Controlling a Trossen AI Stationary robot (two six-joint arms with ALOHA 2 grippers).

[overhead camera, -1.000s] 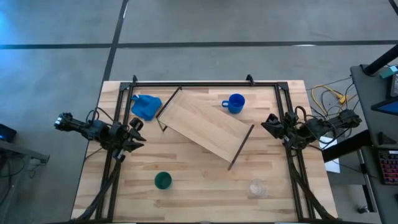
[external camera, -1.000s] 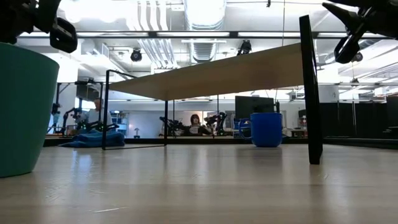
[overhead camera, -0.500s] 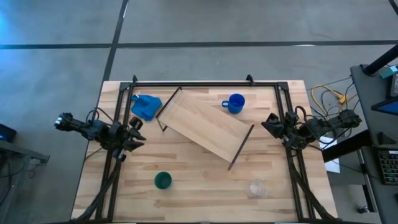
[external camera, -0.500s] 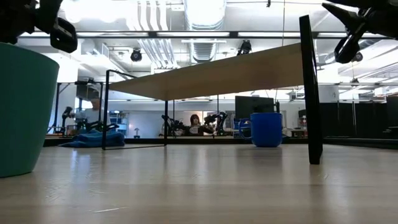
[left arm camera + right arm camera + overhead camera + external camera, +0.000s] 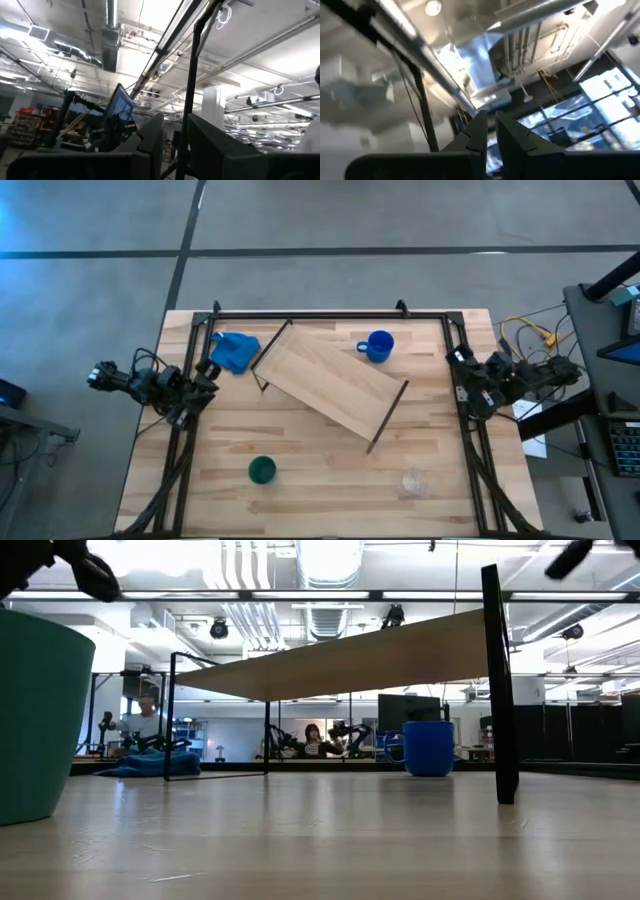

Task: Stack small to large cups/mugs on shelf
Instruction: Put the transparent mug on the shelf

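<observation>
1. Nearest the front edge of the worktop (image 5: 320,480) stand two vessels: the dark green cup (image 5: 262,470) toward the front left and the clear glass cup (image 5: 413,480) toward the front right, well apart; in the low view the green cup fills the left side.
2. The shelf (image 5: 330,385) sits at mid-worktop, turned at a slant, its dark rod frames at both short ends; nothing rests on its plank.
3. The left claw (image 5: 203,370) hangs over the left edge, the right claw (image 5: 461,362) over the right edge; each wrist view shows its two fingers close together with only a narrow slit between, holding nothing.
4. Toward the back edge, the blue mug (image 5: 378,346) stands just beside the shelf's far long side.
5. The blue cloth (image 5: 234,350) lies in the back left corner.
</observation>
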